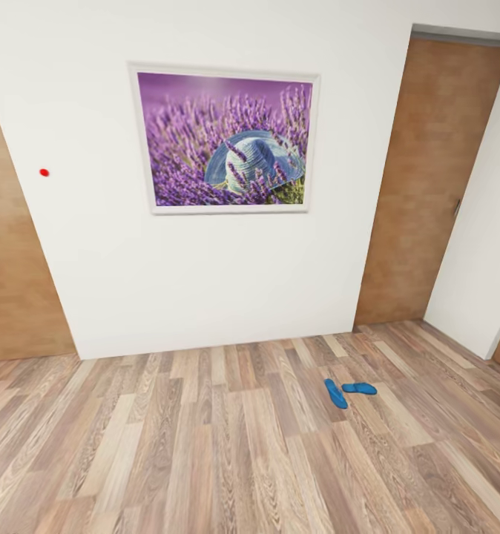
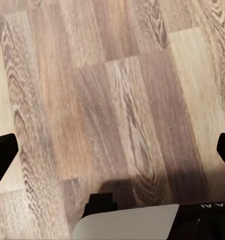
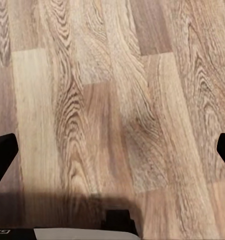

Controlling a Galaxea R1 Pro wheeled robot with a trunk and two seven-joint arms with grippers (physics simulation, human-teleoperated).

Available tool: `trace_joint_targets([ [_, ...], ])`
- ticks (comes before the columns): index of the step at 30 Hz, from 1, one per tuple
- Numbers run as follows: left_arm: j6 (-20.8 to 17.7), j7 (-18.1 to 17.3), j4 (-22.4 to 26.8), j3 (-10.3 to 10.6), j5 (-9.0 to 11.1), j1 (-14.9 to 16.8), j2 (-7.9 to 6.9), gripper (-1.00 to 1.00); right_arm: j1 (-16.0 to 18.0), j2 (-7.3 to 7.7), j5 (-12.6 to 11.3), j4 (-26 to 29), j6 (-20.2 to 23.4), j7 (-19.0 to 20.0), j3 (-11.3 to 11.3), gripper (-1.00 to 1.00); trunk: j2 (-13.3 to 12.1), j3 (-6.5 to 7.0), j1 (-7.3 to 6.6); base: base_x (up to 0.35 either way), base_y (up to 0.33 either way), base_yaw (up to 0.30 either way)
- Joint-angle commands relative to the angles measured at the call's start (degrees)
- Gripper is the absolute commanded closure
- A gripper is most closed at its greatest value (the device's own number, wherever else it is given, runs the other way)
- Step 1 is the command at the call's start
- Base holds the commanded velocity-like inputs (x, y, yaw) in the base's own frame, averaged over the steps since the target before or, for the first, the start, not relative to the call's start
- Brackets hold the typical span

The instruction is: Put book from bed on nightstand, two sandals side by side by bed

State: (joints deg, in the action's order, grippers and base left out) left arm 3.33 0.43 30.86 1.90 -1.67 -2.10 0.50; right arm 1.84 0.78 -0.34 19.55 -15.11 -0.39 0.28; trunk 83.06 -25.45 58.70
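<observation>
In the head view, the two sandals point(image 1: 349, 391) lie lower right on the plank floor point(image 1: 205, 445), splayed at an angle near the door point(image 1: 428, 185); sandals not yet picked up, by my reckoning. Left wrist: left gripper point(image 2: 112, 152) spread, empty. Right wrist: right gripper point(image 3: 112, 152) likewise spread over bare planks.

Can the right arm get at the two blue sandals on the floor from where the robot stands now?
Probably not yet. The sandals lie apart on the floor ahead, toward the door. The right pincer is open over bare planks. Nothing blocks the way; the robot likely must drive closer.
</observation>
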Motion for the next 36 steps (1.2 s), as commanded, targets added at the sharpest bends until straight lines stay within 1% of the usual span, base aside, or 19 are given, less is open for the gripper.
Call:
trace_joint_targets([
  [1,0.1,0.0,0.1,0.0,-0.2,0.0,-0.01,-1.00,0.0,0.01,0.0,0.0,-0.2,0.0,0.0,-1.00,0.0,-0.05,0.02,0.245,-0.203,0.131],
  [23,0.2,0.1,0.0,0.0,-0.2,0.0,-0.24,-1.00,0.0,0.01,0.3,0.0,-0.2,0.0,0.1,-1.00,0.0,-0.05,0.02,0.265,-0.194,0.013],
  [36,0.2,0.1,0.0,0.0,-0.2,0.0,-0.24,-1.00,0.0,0.01,0.4,0.0,-0.2,0.0,0.1,-1.00,0.0,-0.05,0.02,0.271,-0.229,0.000],
])
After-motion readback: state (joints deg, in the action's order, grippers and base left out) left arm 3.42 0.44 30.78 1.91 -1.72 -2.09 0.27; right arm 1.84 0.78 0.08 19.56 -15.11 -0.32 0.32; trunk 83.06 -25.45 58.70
